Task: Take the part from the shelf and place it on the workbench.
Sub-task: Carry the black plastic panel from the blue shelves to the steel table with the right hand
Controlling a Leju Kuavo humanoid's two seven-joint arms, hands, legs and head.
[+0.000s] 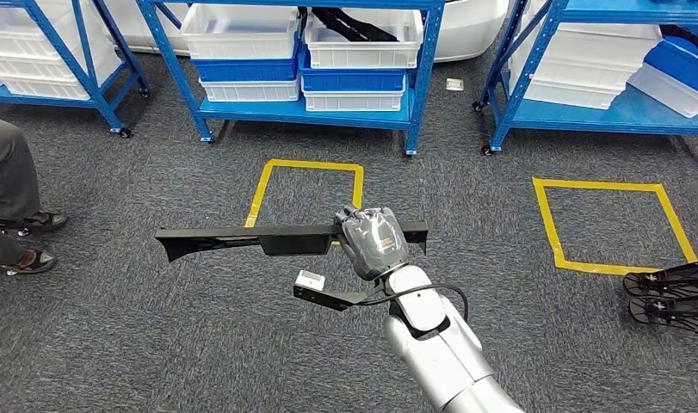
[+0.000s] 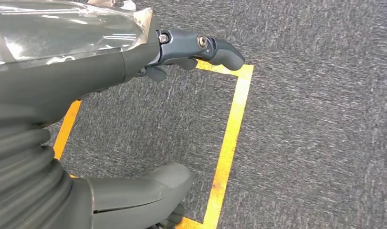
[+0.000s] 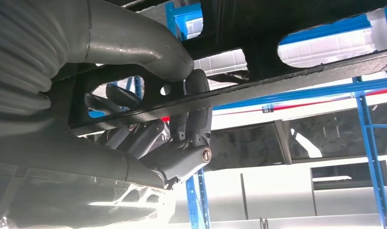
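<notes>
Carry phase: part's off the shelf, in the right hand, no desk in sight yet.

Right hand (image 1: 377,241) holds the long black part (image 1: 242,240) near one end, bar roughly level above the grey carpet (image 1: 156,344), most of its length sticking out toward the robot's left. In the right wrist view the fingers (image 3: 197,107) are wrapped round the part's edge with the thumb on the opposite side, so the grip looks firm. Left hand (image 2: 148,52) hangs over a yellow floor square (image 2: 229,138), fingers open and extended, holding nothing. Blue shelves (image 1: 418,77) with bins stand ahead; a person's legs (image 1: 9,189) are at the left. Next I'd expect a turn and walk to the desk. The long overhang needs swing clearance from the person and the shelf posts.
</notes>
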